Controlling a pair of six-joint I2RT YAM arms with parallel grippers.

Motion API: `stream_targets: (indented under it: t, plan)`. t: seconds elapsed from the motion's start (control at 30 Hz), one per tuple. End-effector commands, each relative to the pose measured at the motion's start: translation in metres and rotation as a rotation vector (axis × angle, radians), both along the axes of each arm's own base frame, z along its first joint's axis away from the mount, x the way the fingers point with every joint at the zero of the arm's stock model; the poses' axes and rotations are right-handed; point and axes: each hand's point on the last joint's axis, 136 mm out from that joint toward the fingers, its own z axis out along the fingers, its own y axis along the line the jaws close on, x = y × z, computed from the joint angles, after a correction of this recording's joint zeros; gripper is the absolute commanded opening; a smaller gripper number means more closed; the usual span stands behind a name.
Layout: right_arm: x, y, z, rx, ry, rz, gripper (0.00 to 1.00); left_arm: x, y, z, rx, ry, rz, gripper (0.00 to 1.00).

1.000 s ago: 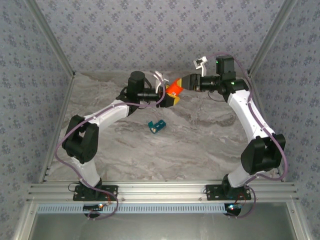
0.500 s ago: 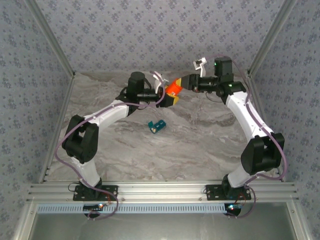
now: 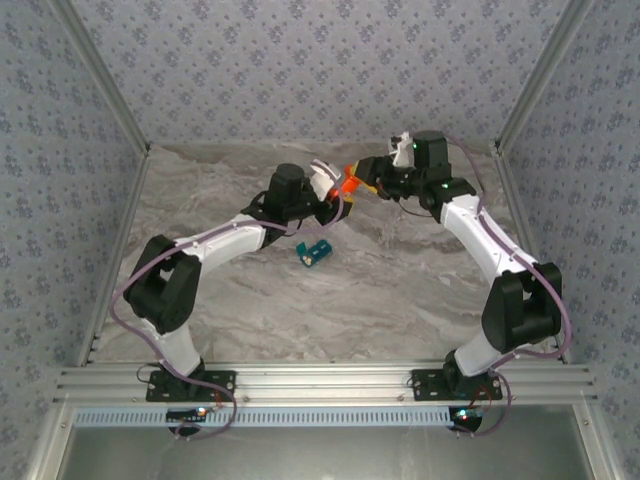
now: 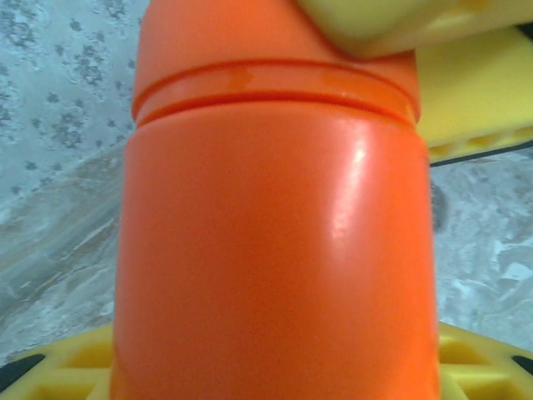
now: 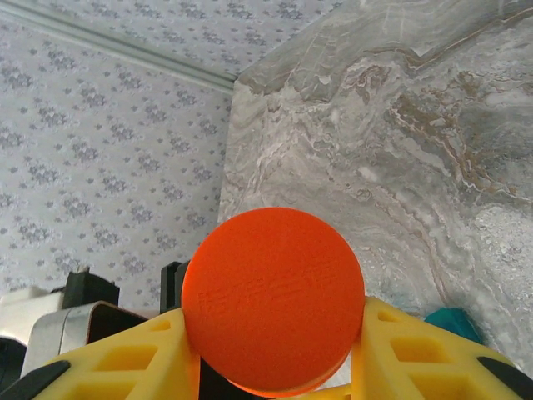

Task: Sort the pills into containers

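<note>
Here, marbled table (image 3: 400,290), patterned walls (image 3: 300,70), left gripper (image 3: 338,198) clasping orange bottle (image 4: 275,250), right gripper (image 3: 365,178) clamping cap (image 5: 273,300)

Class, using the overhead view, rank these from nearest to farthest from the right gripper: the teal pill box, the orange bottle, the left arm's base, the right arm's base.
1. orange bottle, at the right gripper, far centre.
2. teal pill box, mid-table, towards the left.
3. right arm's base, near edge, right.
4. left arm's base, near edge, left.
</note>
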Motion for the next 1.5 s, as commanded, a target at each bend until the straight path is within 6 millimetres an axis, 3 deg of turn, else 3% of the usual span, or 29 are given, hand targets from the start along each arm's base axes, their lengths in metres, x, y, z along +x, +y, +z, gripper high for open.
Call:
stream_targets:
  t: [0.0, 0.17, 0.4, 0.63, 0.8, 1.1, 1.47]
  plan:
    - [-0.009, 0.019, 0.009, 0.052, 0.029, 0.005, 0.35, -0.042, -0.036, 0.055, -0.070, -0.223, -0.156, 0.00]
    - [-0.008, 0.012, 0.024, 0.067, -0.010, 0.012, 0.47, -0.036, -0.033, 0.056, -0.077, -0.208, -0.142, 0.00]
    - [-0.015, -0.029, 0.061, 0.070, -0.127, -0.011, 0.75, -0.021, -0.014, 0.064, -0.165, -0.102, -0.162, 0.00]
    - [-0.018, -0.052, 0.069, 0.015, -0.222, 0.039, 0.83, -0.029, -0.006, 0.081, -0.271, 0.012, -0.313, 0.00]
    - [-0.026, -0.035, 0.081, 0.006, -0.338, 0.199, 0.84, -0.041, -0.009, 0.088, -0.295, 0.092, -0.432, 0.00]
    - [-0.026, -0.016, 0.092, 0.022, -0.383, 0.287, 0.84, -0.044, -0.013, 0.088, -0.291, 0.126, -0.463, 0.00]
    - [-0.025, 0.004, 0.083, 0.030, -0.356, 0.334, 0.82, -0.045, -0.013, 0.088, -0.289, 0.128, -0.464, 0.00]
